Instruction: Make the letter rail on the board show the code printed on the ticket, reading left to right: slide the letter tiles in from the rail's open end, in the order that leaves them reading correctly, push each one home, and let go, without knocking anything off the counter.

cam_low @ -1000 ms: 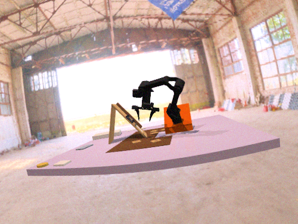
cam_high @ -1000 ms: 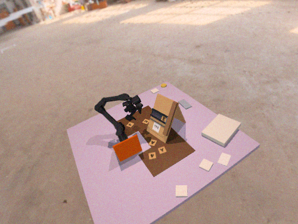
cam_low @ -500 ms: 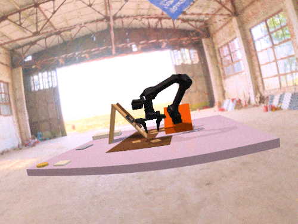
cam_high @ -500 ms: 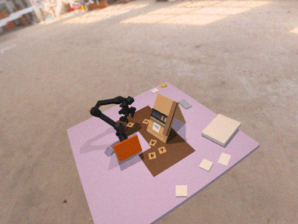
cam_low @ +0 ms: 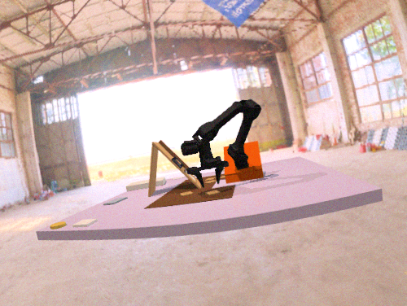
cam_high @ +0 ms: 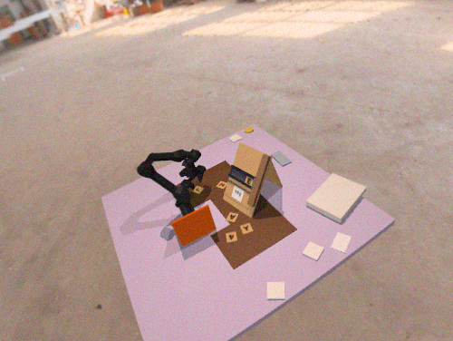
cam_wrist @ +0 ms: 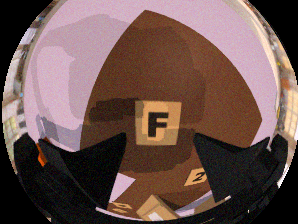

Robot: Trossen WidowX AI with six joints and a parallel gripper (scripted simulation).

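My gripper (cam_low: 210, 185) (cam_wrist: 161, 137) is open and empty, pointing down low above the F tile (cam_high: 197, 189) (cam_low: 213, 192) (cam_wrist: 157, 123), with one finger on each side of it. The F tile lies flat on the brown mat. The 2 tile (cam_high: 221, 185) (cam_low: 185, 193) (cam_wrist: 196, 177) lies between it and the leaning board (cam_high: 249, 159). The dark rail (cam_high: 238, 174) holds an E tile (cam_high: 249, 180) at its right end. The ticket (cam_high: 237, 193) below seems to read YFE. Nearer the top camera lie what looks like the Y tile (cam_high: 245, 228) and two others (cam_high: 232, 217) (cam_high: 231, 237).
An orange panel (cam_high: 194, 225) (cam_low: 252, 156) stands beside the arm's base. A thick cream block (cam_high: 336, 197) lies beyond the board. A grey plate (cam_high: 281, 158), a yellow disc (cam_high: 248, 130) and several pale squares lie near the counter's edges. The brown mat (cam_high: 272, 228) runs under the board.
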